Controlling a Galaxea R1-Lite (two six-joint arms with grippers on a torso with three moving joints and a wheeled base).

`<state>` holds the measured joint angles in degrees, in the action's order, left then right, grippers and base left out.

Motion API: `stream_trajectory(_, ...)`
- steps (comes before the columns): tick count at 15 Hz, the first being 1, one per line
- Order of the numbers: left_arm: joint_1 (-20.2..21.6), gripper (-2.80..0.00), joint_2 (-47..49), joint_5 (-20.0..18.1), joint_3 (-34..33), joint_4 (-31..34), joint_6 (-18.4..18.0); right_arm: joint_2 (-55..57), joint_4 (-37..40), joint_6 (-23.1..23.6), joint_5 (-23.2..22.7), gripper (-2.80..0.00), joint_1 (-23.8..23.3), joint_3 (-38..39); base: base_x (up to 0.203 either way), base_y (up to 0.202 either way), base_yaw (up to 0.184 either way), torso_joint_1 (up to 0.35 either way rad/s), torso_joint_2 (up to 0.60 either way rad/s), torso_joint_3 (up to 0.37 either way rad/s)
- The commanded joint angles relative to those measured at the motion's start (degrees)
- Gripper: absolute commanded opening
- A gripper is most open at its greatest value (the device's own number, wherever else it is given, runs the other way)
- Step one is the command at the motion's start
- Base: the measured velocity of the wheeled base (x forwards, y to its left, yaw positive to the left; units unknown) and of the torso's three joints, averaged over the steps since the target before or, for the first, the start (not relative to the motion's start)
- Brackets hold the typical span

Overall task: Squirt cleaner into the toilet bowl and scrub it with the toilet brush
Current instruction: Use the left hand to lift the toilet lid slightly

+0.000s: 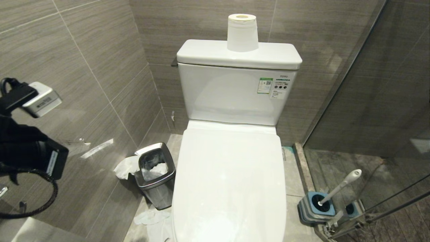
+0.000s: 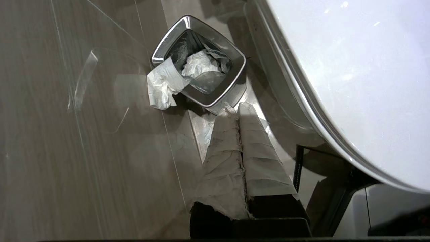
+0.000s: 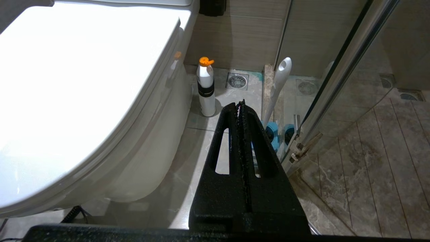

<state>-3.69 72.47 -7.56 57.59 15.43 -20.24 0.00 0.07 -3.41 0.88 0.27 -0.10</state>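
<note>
Grey-tiled bathroom, pale stone floor. Toilet brush in holder, just beyond right gripper — jaws pressed together, empty. Left gripper likewise.

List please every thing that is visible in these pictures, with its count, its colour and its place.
toilet: one, white, centre, lid shut
tank: one, white, behind the lid, against the wall
paper roll: one, white, upright on the tank
bin: one, steel, on the floor at the toilet's left, with paper inside
brush: one, white-grey handle, in its holder at the toilet's right
holder: one, blue and grey, by the glass door
bottle: one, white with orange cap, on the floor beside the toilet
floor drains: at least two, metal, behind the bottle and in the shower
left gripper: one, wrapped in pale tape, shut, above the floor near the bin
right gripper: one, black, shut, above the floor near the brush
</note>
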Motion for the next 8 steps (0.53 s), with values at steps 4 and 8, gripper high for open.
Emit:
stream_trajectory(4, -0.78, -2.8, 18.94, 1.55, 7.8, -3.81, 5.18, 0.07, 0.01, -0.02, 0.0, -2.8, 0.0, 0.01, 0.0, 0.0, 0.0, 0.0, 0.0, 0.0)
stream_trajectory(8, -3.27, -2.8, 25.85, -3.43, 10.81, -4.11, 12.13, 0.03, -0.03, -0.02, 0.0, -2.8, 0.0, 0.01, 0.0, 0.0, 0.0, 0.0, 0.0, 0.0)
